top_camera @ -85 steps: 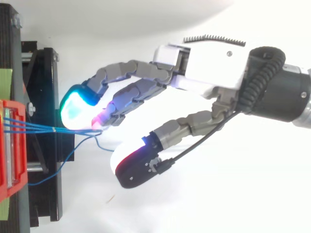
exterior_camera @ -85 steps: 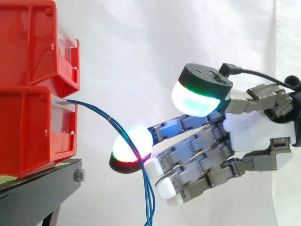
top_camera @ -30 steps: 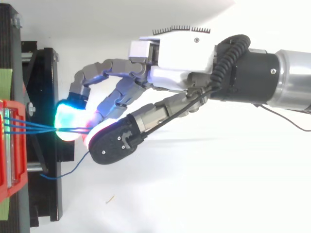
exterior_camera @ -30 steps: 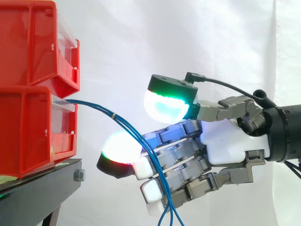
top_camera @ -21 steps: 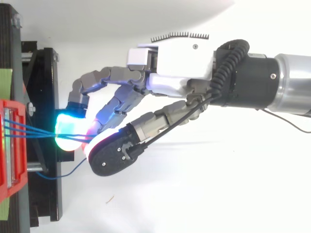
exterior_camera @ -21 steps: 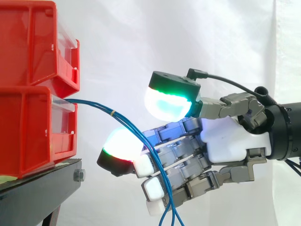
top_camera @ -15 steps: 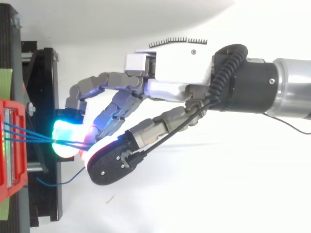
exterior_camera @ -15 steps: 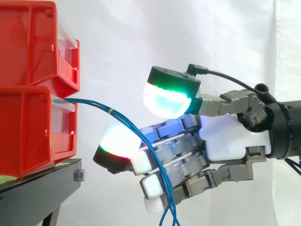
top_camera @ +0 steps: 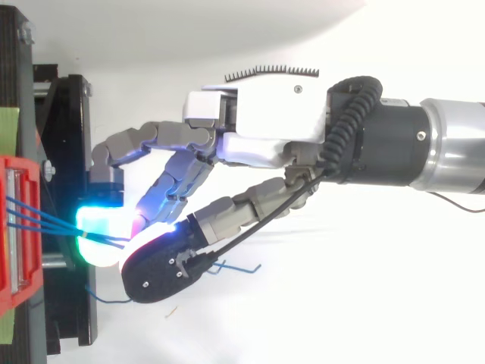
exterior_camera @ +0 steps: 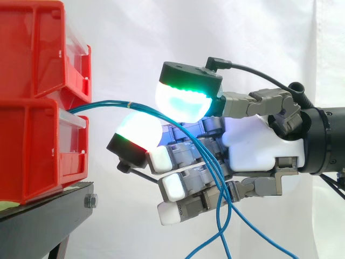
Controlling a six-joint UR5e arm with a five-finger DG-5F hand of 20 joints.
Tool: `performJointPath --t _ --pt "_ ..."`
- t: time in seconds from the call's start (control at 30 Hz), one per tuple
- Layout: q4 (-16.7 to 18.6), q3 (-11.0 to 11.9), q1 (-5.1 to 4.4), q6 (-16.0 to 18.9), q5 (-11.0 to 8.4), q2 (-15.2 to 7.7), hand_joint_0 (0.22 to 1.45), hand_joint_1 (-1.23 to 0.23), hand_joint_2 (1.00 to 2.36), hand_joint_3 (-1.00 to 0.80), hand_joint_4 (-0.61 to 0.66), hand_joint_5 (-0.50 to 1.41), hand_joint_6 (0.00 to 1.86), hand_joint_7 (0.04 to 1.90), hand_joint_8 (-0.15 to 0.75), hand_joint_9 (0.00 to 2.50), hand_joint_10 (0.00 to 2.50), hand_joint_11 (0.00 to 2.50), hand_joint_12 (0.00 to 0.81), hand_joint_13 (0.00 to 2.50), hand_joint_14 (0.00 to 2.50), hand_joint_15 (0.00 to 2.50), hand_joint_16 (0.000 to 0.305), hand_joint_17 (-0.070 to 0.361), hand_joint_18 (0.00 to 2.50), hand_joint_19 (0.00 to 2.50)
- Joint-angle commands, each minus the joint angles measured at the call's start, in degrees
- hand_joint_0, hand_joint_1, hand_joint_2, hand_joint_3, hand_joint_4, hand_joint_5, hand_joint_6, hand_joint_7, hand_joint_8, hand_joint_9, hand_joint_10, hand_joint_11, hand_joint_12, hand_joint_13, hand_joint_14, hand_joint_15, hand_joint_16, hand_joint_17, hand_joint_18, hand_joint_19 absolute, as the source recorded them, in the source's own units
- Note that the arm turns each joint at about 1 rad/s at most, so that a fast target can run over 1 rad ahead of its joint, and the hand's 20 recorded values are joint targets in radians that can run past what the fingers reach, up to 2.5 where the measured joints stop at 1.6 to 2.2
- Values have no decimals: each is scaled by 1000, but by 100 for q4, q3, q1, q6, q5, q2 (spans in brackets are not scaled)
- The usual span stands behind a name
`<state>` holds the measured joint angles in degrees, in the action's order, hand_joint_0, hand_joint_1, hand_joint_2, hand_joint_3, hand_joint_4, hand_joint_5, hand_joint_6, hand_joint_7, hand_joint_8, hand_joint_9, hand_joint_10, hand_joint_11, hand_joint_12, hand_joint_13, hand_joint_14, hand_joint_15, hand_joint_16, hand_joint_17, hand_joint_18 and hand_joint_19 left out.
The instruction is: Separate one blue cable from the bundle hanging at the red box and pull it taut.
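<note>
Several thin blue cables (exterior_camera: 108, 104), tied by a small band, leave the top of the lower red bin (exterior_camera: 32, 151) and run almost level to my hand (exterior_camera: 259, 145). They pass over a white-green glowing fingertip (exterior_camera: 137, 129) and under the thumb's cyan-green pad (exterior_camera: 183, 102). From there they drape down across the curled fingers, and their loose ends trail below. From above, the cables (top_camera: 45, 216) fan from the red bin (top_camera: 19, 227) into the gap between thumb and fingertip, where the hand (top_camera: 265, 121) pinches them. I cannot tell whether one cable is apart from the others.
A second red bin (exterior_camera: 32, 48) is stacked on the lower one, both on a black stand (exterior_camera: 43, 221). A white curtain hangs behind. Loose blue cable ends (top_camera: 235, 267) poke out under the thumb.
The hand has risen and closed in on the bins, thumb coming down over the cables. The bundle, which sagged before, now runs nearly level, and its loose ends swing out to the right.
</note>
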<state>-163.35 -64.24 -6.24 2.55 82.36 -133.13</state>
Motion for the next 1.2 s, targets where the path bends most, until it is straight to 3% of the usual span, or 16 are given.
performJointPath --t 0.0,0.27,0.3,0.57,0.73,0.9,1.17 --pt "-4 -9 -17 0 -1 -3 635 -756 1010 -322 86 -118 593 1184 257 968 16 463 307 954 18 494 35 79 742 477" --pt "5 -27 -17 0 -1 -3 601 -664 1006 -412 96 -131 728 1026 273 1056 14 520 307 1012 20 513 34 77 810 512" --pt "31 -141 -17 9 8 -3 602 -644 1006 -414 94 -129 740 1022 274 1063 16 523 311 1031 20 526 34 77 818 521" --pt "163 -264 -26 0 -1 -3 613 -560 1010 -248 115 -127 747 1000 311 1090 16 523 342 1063 19 516 40 91 888 520" --pt "154 -255 -26 -9 -1 -3 638 -784 1008 -133 137 -153 771 938 311 1052 14 571 352 1061 17 518 44 99 913 481" --pt "146 -264 -26 -53 -1 -3 655 -800 1010 -175 157 -180 827 850 289 1023 18 674 342 1040 18 544 42 93 889 507" --pt "163 -255 -35 -62 -1 -3 636 -863 1007 -388 137 -189 860 885 277 1020 20 721 322 1015 21 549 37 84 873 529"
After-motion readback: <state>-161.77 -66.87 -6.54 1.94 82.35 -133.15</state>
